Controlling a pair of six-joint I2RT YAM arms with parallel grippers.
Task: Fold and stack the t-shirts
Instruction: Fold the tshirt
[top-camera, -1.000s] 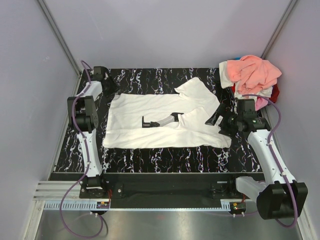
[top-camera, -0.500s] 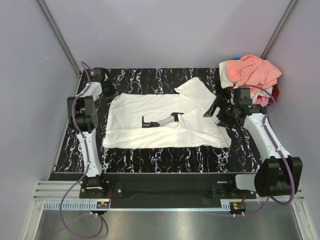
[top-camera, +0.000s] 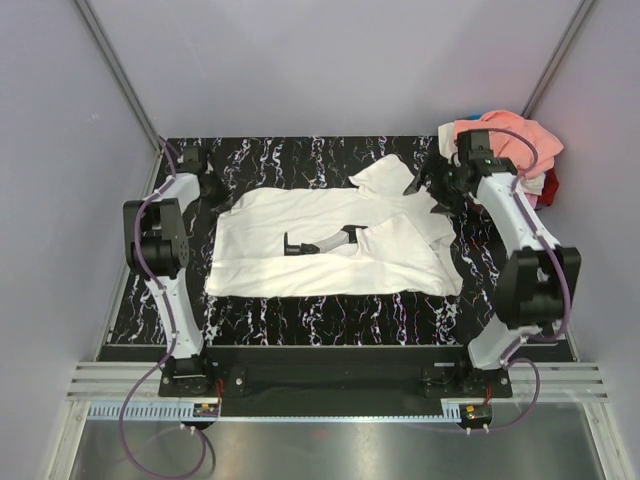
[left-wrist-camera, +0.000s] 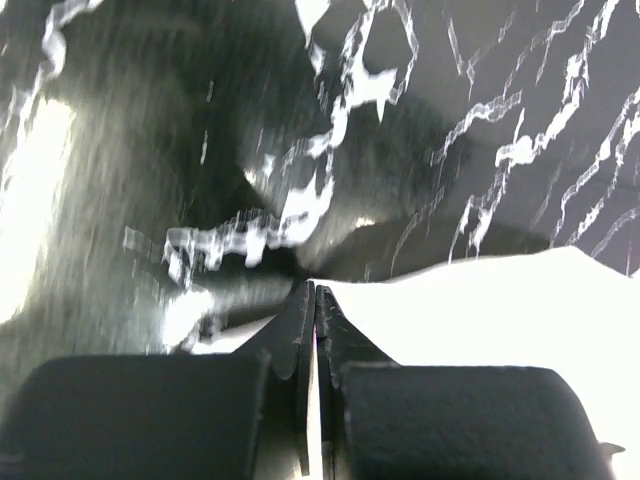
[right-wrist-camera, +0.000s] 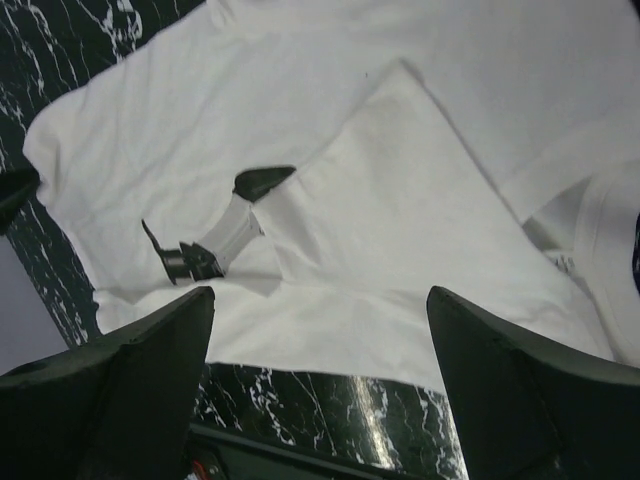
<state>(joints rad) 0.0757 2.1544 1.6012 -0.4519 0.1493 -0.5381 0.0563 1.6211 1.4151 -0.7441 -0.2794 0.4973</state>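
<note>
**Left.** The left gripper (top-camera: 213, 188) (left-wrist-camera: 313, 295) sits at the far left corner of the white t-shirt (top-camera: 300, 260) (left-wrist-camera: 500, 310). Its jaws are pressed together, and the shirt's edge runs into their tips. The pinch looks shallow and appears to take only the hem. The likely failure here is that the thin cloth slips free once the corner is lifted or dragged, because so little fabric sits between the fingers. The jaws may also have caught only one layer, in which case the shirt would peel open rather than fold.

**Centre.** The white t-shirt lies spread across the black marbled table (top-camera: 300, 315), though not squarely. One sleeve is doubled over the body and a black print (top-camera: 315, 243) (right-wrist-camera: 215, 245) shows near the shirt's middle. A fold made from this state would trap the creases and give an uneven edge.

**Right.** The right gripper (top-camera: 428, 195) (right-wrist-camera: 320, 295) hangs above the shirt's right end with its jaws spread wide, holding nothing. If the left corner is pulled across while this end is unsecured, the whole garment would probably slide instead of folding.

**Far right.** The pile of t-shirts (top-camera: 505, 140), salmon-peach on top, lies beyond the white shirt's right end, close to the right arm. A sweep of that arm could snag the pile or knock it over.
</note>
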